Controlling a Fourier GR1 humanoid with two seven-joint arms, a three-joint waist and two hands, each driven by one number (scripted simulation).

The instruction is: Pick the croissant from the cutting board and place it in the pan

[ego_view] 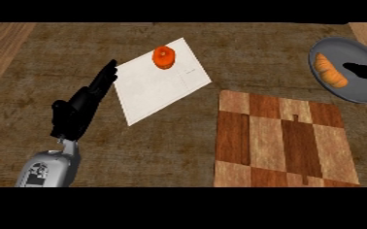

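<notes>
At about 8 o'clock in the view a grey forearm (50,167) comes up from the lower edge and carries the left hand (75,110). Its black fingers (104,77) are straight and pressed together, pointing toward 1 o'clock and holding nothing. Their tips reach the left corner of a white sheet (161,89); whether they touch it cannot be told.

The sheet lies flat and turned at an angle on the brown counter (179,150), a little to the 10 o'clock side of the view's middle. An orange-red round fruit (164,57) sits on the sheet near its 12 o'clock corner.

At 4 o'clock lies the cutting board (283,140), a checkered wooden one in light and dark squares, well apart from the sheet and running out at the lower edge.

At 2 o'clock, just beyond the board's far right corner, is the grey pan (350,91), cut off by the right edge. The croissant (331,71) lies inside it, in the 9 o'clock part of the pan, its length running from 11 to 5 o'clock.

Just to the croissant's 3 o'clock, over the pan at the view's edge, a small black piece shows that looks like part of the right hand (356,71); how that hand is held cannot be told.
</notes>
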